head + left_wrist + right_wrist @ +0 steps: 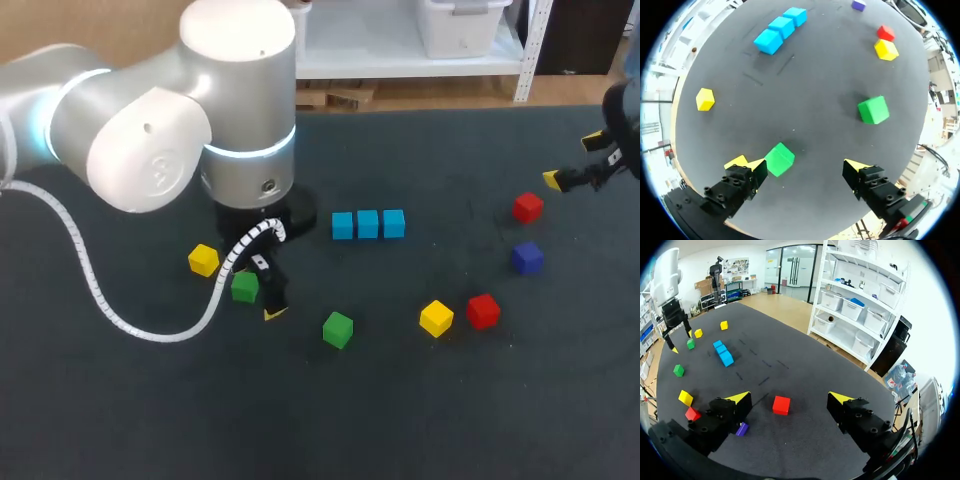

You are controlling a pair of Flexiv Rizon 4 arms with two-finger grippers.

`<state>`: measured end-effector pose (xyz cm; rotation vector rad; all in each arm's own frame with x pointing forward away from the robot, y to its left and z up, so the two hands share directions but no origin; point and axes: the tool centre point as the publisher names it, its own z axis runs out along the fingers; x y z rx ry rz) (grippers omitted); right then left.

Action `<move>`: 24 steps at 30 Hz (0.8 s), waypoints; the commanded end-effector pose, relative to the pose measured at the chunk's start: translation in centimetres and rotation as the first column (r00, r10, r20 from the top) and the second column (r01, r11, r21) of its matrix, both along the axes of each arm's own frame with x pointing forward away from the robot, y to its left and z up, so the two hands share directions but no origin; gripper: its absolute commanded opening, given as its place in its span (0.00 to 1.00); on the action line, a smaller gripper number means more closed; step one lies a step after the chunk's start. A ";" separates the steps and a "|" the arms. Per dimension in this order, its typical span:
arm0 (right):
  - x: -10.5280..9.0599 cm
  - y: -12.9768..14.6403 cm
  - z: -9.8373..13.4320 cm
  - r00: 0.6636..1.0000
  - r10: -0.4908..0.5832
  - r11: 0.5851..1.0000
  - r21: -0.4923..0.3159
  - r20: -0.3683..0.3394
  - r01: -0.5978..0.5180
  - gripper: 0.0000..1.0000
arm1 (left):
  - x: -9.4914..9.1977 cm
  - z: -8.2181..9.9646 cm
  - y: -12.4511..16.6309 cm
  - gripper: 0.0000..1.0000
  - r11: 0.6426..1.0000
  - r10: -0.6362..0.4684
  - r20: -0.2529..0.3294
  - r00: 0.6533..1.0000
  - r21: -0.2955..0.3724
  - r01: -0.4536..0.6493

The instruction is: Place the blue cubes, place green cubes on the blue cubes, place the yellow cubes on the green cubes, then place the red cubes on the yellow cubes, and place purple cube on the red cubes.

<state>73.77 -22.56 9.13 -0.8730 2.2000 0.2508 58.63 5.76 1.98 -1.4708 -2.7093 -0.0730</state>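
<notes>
Frankly, the thing I am worrying about is an off-centre grasp. My left gripper (pixel 805 166) is hanging wide open over the tabletop (pixel 450 400), holding nothing. The nearest green cube (pixel 779 159) is lying between its fingers but far over to one side, just beside one yellow tip and well apart from the other. It is also sitting turned, with a corner rather than a flat face towards that near finger.

If I am closing from this pose, I judge that the near finger could be catching that corner first. That would be spinning the cube or shoving it across the tabletop instead of pinching it squarely. If I am lowering further, that same tip could be coming down on the cube's top edge. A crooked hold would then be making it hard to set the cube flat on the blue cubes (pixel 780 27), which are lying in a closely spaced row of three, well ahead of the gripper.

A second green cube (pixel 873 109) is waiting ahead of the other finger, and a yellow cube (pixel 705 99) is sitting off to the near finger's side.

My right gripper (pixel 790 398) is hanging open and empty too, with a red cube (pixel 781 405) below the gap between its fingers.
</notes>
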 end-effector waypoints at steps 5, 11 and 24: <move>0.0 0.1 0.0 1.000 -0.003 1.000 -0.002 0.001 0.003 1.00 | 0.5 -0.8 -0.1 1.00 0.995 0.093 0.041 0.995 0.017 -0.094; 0.0 0.1 0.0 1.000 -0.003 1.000 -0.002 0.001 0.003 1.00 | 0.7 -1.1 0.3 1.00 0.985 0.175 0.061 0.983 -0.012 -0.174; 0.0 0.1 0.0 1.000 -0.003 1.000 -0.002 0.001 0.003 1.00 | 1.7 1.8 -1.8 1.00 0.989 -0.145 0.036 0.989 -0.035 0.146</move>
